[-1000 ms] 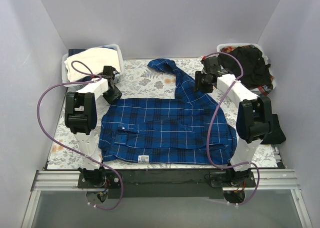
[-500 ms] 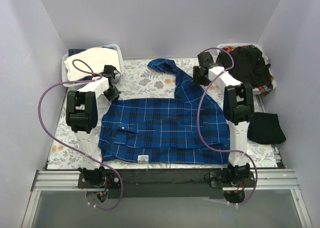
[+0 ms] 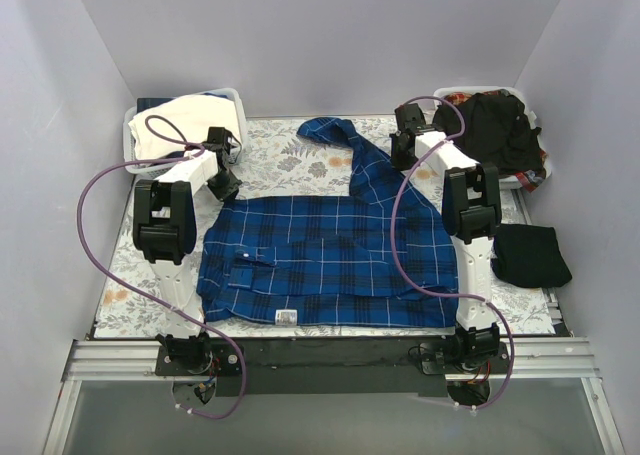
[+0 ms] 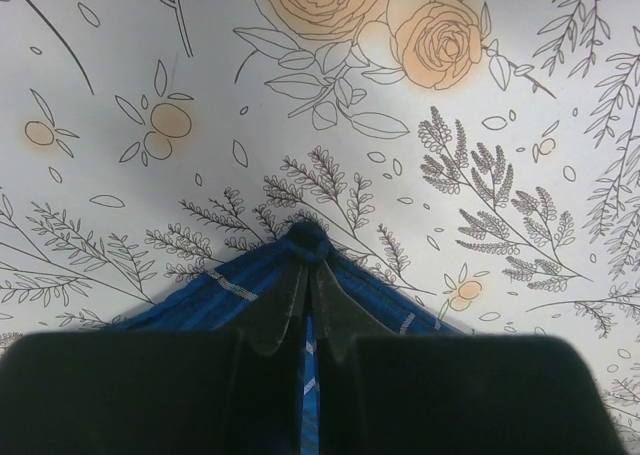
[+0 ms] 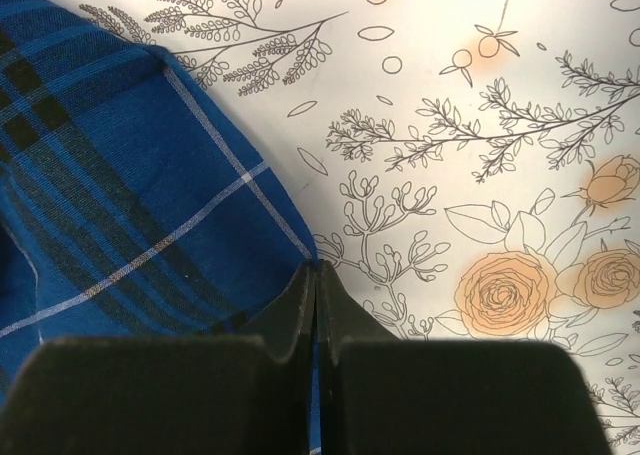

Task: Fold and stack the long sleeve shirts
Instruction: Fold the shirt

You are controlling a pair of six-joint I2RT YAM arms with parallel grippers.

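Observation:
A royal-blue plaid long sleeve shirt lies spread on the floral tablecloth, with one sleeve trailing toward the back. My left gripper is at the shirt's back-left corner. In the left wrist view the left gripper is shut on a bunched tip of the plaid shirt. My right gripper is at the shirt's back-right edge. The right wrist view shows the right gripper shut on the edge of the plaid shirt, blue cloth showing between its fingers. A folded black shirt lies at the right.
A white lattice basket at the back left holds pale cloth. Another basket at the back right holds dark clothes. Purple cables loop beside both arms. Grey walls close in three sides.
The right arm swung inward and came down onto the shirt's back-right edge, and its gripper closed on the cloth. That uncovered the folded black shirt. The left gripper closed on its corner.

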